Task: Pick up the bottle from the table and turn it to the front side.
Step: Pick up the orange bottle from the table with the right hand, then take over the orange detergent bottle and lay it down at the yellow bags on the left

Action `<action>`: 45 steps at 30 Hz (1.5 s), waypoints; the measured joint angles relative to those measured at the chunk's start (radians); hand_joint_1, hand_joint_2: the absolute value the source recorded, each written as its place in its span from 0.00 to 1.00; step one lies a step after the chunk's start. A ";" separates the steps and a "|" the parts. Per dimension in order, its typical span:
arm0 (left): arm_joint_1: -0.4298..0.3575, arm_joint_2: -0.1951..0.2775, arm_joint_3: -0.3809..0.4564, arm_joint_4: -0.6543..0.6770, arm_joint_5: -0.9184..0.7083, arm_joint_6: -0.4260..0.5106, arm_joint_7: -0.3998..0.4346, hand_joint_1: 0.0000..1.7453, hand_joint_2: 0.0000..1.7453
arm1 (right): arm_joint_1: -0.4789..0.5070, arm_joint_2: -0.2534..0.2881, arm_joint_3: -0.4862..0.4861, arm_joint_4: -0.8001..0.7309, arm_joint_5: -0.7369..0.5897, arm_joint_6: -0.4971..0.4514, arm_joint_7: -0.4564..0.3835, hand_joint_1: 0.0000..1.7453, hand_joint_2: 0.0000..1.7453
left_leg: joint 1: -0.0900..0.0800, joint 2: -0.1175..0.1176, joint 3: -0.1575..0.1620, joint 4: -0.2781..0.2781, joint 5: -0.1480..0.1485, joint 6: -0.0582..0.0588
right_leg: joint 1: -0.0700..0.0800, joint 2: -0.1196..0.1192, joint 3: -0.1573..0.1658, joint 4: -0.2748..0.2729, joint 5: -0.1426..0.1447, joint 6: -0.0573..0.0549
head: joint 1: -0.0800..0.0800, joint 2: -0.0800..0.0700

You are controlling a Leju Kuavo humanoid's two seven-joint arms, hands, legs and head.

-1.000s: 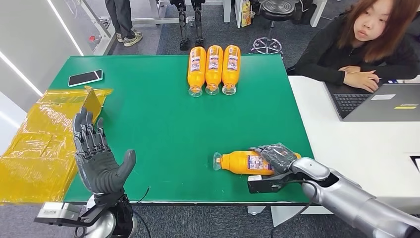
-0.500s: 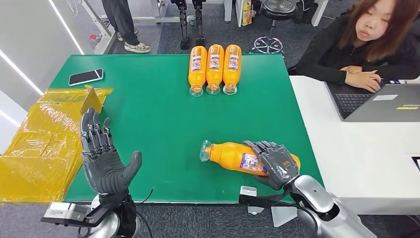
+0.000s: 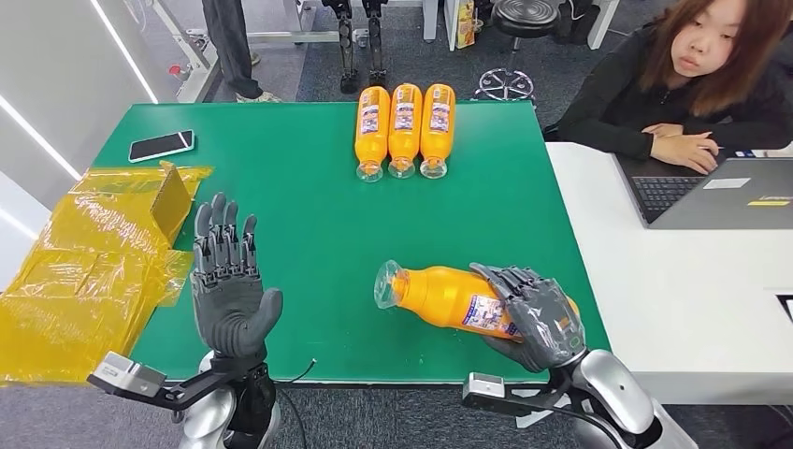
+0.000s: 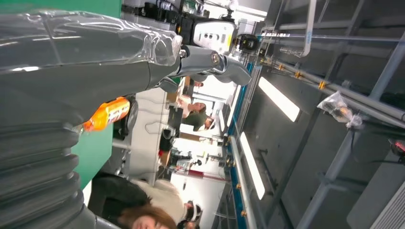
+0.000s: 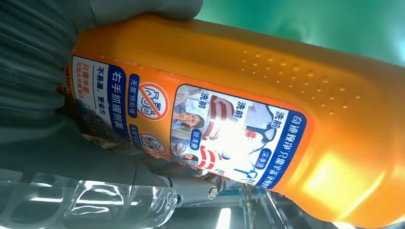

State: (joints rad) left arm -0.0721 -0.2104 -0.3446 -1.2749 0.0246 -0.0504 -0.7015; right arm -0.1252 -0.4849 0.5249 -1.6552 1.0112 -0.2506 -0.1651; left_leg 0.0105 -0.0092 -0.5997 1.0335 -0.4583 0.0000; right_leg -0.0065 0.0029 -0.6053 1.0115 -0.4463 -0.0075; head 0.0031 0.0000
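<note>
Orange plastic marks the bottle (image 3: pixel 449 297), which the right robot hand (image 3: pixel 533 313) grasps around its lower body near the front edge of the green counter (image 3: pixel 299 215). The bottle lies tilted, its clear cap (image 3: pixel 385 283) pointing toward the robot's left and raised a little off the green surface. In the right wrist view the bottle (image 5: pixel 267 119) shows a blue-bordered label (image 5: pixel 191 129) with printed pictures and Chinese text, and dark fingers (image 5: pixel 71 143) wrap against it.

The left robot hand (image 3: pixel 229 290) stands upright over the counter's front left part, palm facing right, released and holding nothing, well apart from the bottle.

Three more orange bottles (image 3: pixel 404 131) lie side by side, touching, at the far edge of the counter, caps toward the robot. A phone (image 3: pixel 161 146) rests at the far left corner. Yellow plastic sheeting (image 3: pixel 84 271) lies over the counter's left edge, with a yellow-wrapped box (image 3: pixel 173 196) on it.

To the right stands a white table (image 3: pixel 673 299) with an open laptop (image 3: pixel 711 192); a person (image 3: pixel 697 79) in black sits behind it, arms folded on the table.
</note>
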 joint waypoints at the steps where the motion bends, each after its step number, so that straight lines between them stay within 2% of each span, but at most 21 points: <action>1: -0.003 -0.004 0.000 0.006 0.002 -0.006 0.000 0.00 1.00 | 0.001 0.009 0.000 -0.005 0.000 -0.011 -0.005 1.00 1.00 | 0.000 0.000 0.000 0.000 0.000 0.000 | 0.000 0.000 0.000 0.000 0.000 0.000 | 0.000 0.000; 9: -0.021 -0.033 -0.016 0.045 0.012 -0.060 0.000 0.00 1.00 | -0.017 0.135 0.029 -0.025 0.015 -0.092 -0.037 1.00 1.00 | 0.000 0.001 0.000 0.000 0.000 0.000 | 0.000 0.001 0.000 0.000 0.000 0.000 | 0.000 0.000; 15: -0.039 -0.044 -0.047 0.073 0.029 -0.104 0.000 0.00 1.00 | -0.049 0.261 0.072 -0.017 0.057 -0.098 -0.006 1.00 1.00 | 0.000 0.001 0.000 0.000 0.000 0.000 | 0.000 0.001 0.000 0.000 0.000 0.000 | 0.000 0.000; 20: -0.046 -0.044 -0.064 0.087 0.048 -0.142 0.000 0.00 1.00 | -0.048 0.323 0.092 -0.014 0.089 -0.093 0.004 1.00 1.00 | 0.000 0.001 0.000 0.000 0.000 0.000 | 0.000 0.001 0.000 0.000 0.000 0.000 | 0.000 0.000; 30: -0.052 -0.040 -0.094 0.084 0.085 -0.186 -0.001 0.00 1.00 | -0.042 0.385 0.155 0.086 0.040 -0.089 -0.058 1.00 1.00 | 0.000 0.001 0.000 0.000 0.000 0.000 | 0.000 0.001 0.000 0.000 0.000 0.000 | 0.000 0.000; 43: -0.064 -0.036 -0.103 0.082 0.111 -0.214 0.000 0.00 1.00 | -0.041 0.438 0.202 0.131 0.055 -0.034 -0.004 1.00 1.00 | 0.000 0.002 0.000 0.000 0.000 -0.001 | 0.000 0.001 -0.001 0.000 0.000 0.000 | 0.000 0.000; 44: -0.065 -0.036 -0.103 0.082 0.112 -0.214 0.000 0.16 1.00 | -0.041 0.440 0.202 0.131 0.056 -0.034 -0.002 1.00 1.00 | 0.000 0.002 0.000 0.000 0.000 -0.001 | 0.000 0.001 -0.001 0.000 0.000 0.000 | 0.000 0.000; 45: -0.066 -0.036 -0.103 0.082 0.112 -0.214 0.000 0.35 1.00 | -0.041 0.441 0.202 0.131 0.056 -0.034 -0.002 1.00 1.00 | 0.000 0.002 0.000 0.000 0.000 -0.001 | 0.000 0.001 -0.001 0.000 0.000 0.000 | 0.000 0.000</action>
State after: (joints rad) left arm -0.1381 -0.2461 -0.4471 -1.1925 0.1370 -0.2646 -0.7015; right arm -0.1666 -0.0442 0.7267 -1.5240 1.0674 -0.2842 -0.1671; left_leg 0.0105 -0.0075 -0.6000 1.0332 -0.4578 -0.0005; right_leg -0.0065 0.0039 -0.6060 1.0118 -0.4464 -0.0076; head 0.0031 0.0000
